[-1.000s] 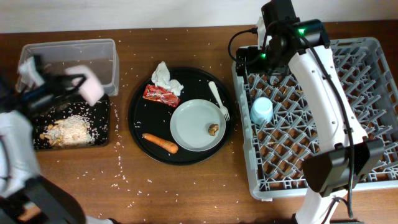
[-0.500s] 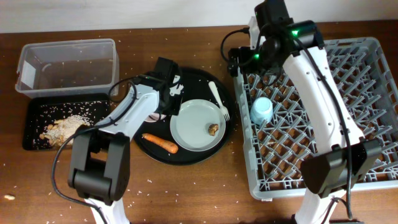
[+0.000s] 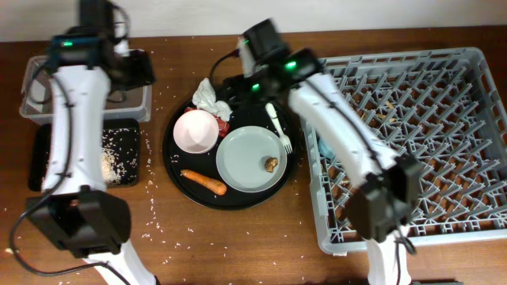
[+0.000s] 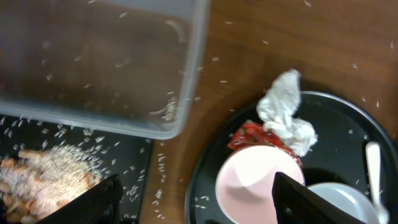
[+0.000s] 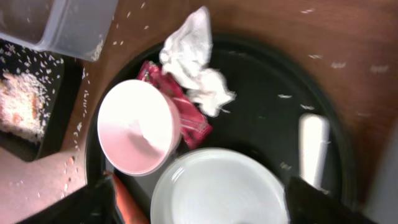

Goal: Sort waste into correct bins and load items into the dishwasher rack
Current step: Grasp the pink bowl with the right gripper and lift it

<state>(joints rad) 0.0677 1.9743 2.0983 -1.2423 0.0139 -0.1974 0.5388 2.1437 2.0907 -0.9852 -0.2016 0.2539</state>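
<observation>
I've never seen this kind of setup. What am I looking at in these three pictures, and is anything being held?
A left arm and a right arm, both robotic, work at a table. One picture looks down from above; two come from wrist cameras, fingers at the bottom corners. The left end effector and right end effector are both open, holding nothing. A round black tray carries a pink bowl, grey plate, fork, carrot, napkin and red wrapper. Left of it sit a clear tub and a shallow black tray holding rice; right, a grey rack.
</observation>
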